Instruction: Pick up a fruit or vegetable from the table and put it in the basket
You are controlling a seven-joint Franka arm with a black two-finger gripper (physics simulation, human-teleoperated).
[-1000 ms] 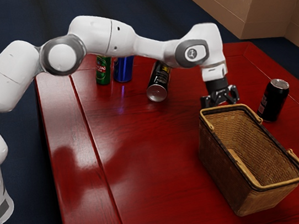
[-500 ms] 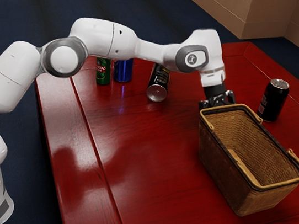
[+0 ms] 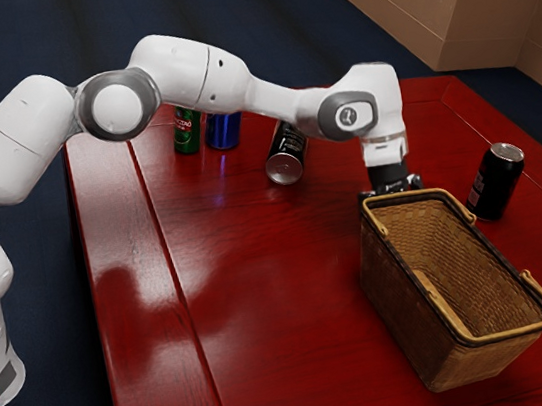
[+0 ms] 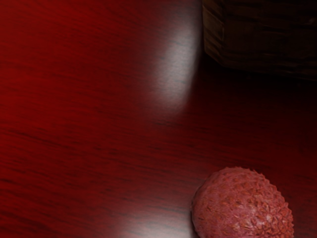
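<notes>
One red table (image 3: 257,316) w/ a white arm (image 3: 172,70) over it. Basket (image 3: 392,307) upright, open-topped. Claw (image 3: 392,186) low, just past its rim in the ext. view; spread or closed, can't tell. Black can (image 3: 498,183) near the basket. Smallest: lychee (image 4: 242,208), on the table under the claw, apart from the basket. Prob. light, firm-ish, bumpy skin w/ good grip, but soft inside & easily bruised if squeezed hard; best held gently from opp. sides at its widest.
</notes>
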